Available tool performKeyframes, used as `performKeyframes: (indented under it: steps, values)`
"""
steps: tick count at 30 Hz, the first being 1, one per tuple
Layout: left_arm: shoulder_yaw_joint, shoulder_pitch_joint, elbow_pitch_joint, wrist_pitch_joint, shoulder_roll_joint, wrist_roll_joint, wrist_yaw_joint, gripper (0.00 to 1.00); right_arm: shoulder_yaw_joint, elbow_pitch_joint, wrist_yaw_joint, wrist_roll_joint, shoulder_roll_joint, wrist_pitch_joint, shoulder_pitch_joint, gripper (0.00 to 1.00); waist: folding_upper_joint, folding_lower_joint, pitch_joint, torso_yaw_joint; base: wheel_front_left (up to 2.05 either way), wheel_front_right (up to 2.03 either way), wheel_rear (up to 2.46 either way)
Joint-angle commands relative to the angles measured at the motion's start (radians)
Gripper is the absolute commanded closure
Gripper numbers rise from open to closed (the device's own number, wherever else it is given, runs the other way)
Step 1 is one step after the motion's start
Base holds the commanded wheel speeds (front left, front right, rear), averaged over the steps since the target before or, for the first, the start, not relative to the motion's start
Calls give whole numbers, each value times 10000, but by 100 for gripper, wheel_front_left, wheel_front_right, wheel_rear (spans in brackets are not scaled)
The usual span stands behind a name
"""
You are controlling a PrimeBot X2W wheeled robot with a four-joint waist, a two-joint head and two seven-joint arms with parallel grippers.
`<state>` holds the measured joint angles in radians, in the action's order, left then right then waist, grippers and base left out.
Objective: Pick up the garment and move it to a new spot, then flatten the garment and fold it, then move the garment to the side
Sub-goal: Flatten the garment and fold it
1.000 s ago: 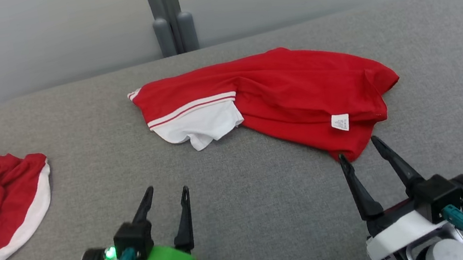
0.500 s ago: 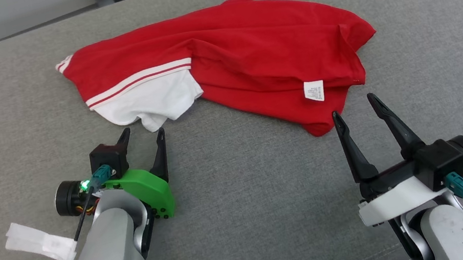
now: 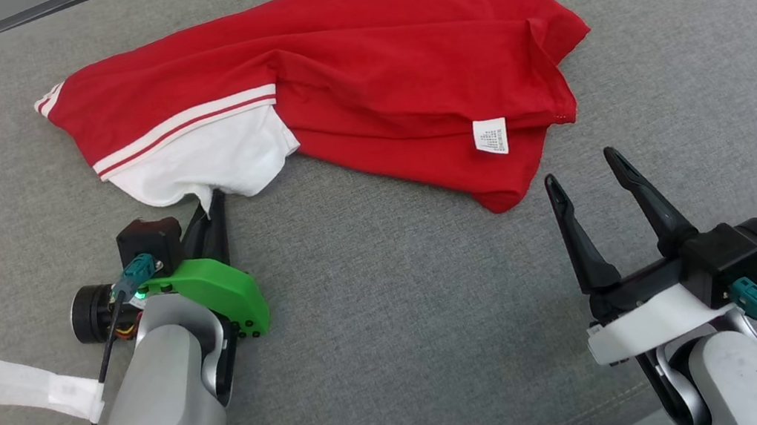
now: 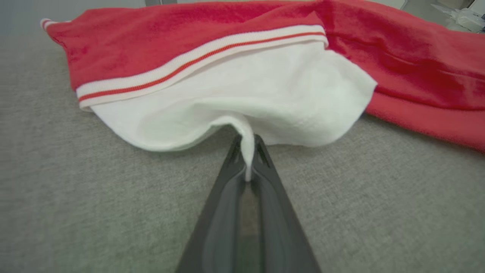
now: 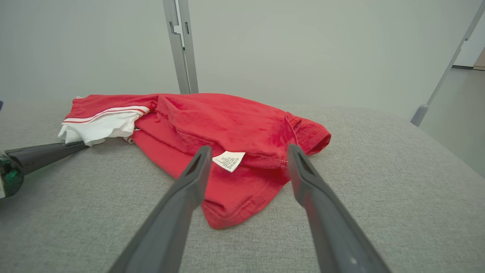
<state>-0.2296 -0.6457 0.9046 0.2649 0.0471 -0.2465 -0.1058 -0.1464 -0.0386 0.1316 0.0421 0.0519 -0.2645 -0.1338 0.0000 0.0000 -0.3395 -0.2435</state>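
Note:
The garment (image 3: 358, 73), a red shirt with a white sleeve and red-striped trim, lies crumpled on the grey cushioned surface (image 3: 396, 330). My left gripper (image 3: 211, 206) is shut on the lower edge of the white sleeve (image 4: 246, 98); in the left wrist view a thin fold of white cloth is pinched between the dark fingers (image 4: 261, 178). My right gripper (image 3: 583, 165) is open, just short of the garment's near red corner (image 5: 223, 212), fingers apart and touching nothing. A white care label (image 3: 491, 136) lies on the red cloth near that corner.
A grey upright post (image 5: 181, 45) and a pale wall stand behind the surface. A white tape tag (image 3: 41, 387) hangs on my left forearm's cable. The surface's rounded right edge (image 5: 447, 151) drops off beyond the garment.
The camera has tilted down and shifted, so the whole scene sits differently. My left gripper has reached forward to the white sleeve and closed on its edge. The right gripper stays open near the red corner.

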Motion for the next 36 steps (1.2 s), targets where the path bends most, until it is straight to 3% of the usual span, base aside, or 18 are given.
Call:
performKeyframes:
  steps: [1, 14, 20, 26, 36]
  values:
    - [56, 201, -38, -10, 65, -63, -54, 100, 43, 36, -18, -38, -7, 3, -63, 0, 0, 0, 26, 85, 0, 0, 0]
    - [618, 2025, -2755, -5, 56, -1583, -241, 100, 834, -483, -18, 337, -3, 3, -183, 0, 0, 0, 297, 955, 0, 0, 0]
    - [507, 2581, -3828, -5, 54, -1728, -257, 100, 1350, -1449, -18, 158, 499, 3, -618, 0, 0, 0, 244, 1382, 0, 0, 0]
    - [320, 2608, -4234, -5, 57, -1803, -259, 100, 1542, -2853, -18, 23, 1126, 2, -1285, 0, 0, 0, 181, 1657, 0, 0, 0]
    - [104, 2411, -4419, -5, 143, -1835, -261, 100, 955, -4455, -18, 533, 1566, 2, -2259, 0, 0, 0, 70, 1840, 0, 0, 0]
